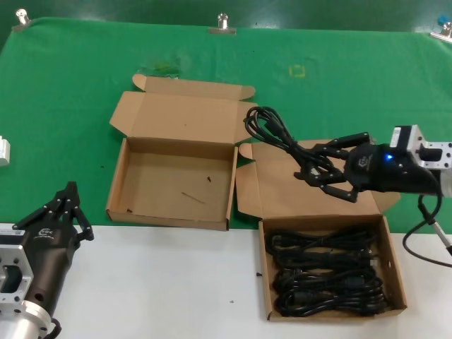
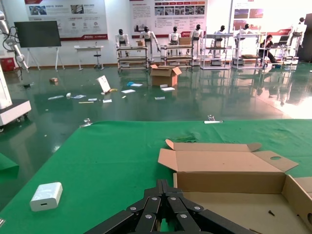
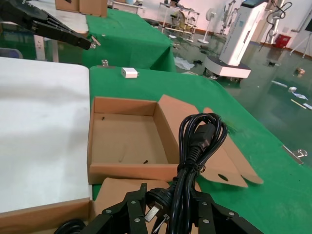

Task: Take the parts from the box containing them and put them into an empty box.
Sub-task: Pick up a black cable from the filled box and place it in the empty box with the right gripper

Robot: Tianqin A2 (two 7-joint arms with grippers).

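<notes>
Right gripper: jaws clenched on a looped cord, carried above the open lid of the full box, short of the empty box. Cord looks floppy, rubbery; best gripped mid-bundle. Left gripper parked at the worktop edge, jaws closed on nothing.

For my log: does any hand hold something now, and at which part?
The right hand holds one power cord bundle near its plug end. The left hand holds nothing.

The empty box lies open from above — only its raised lid and low walls border the floor.
</notes>
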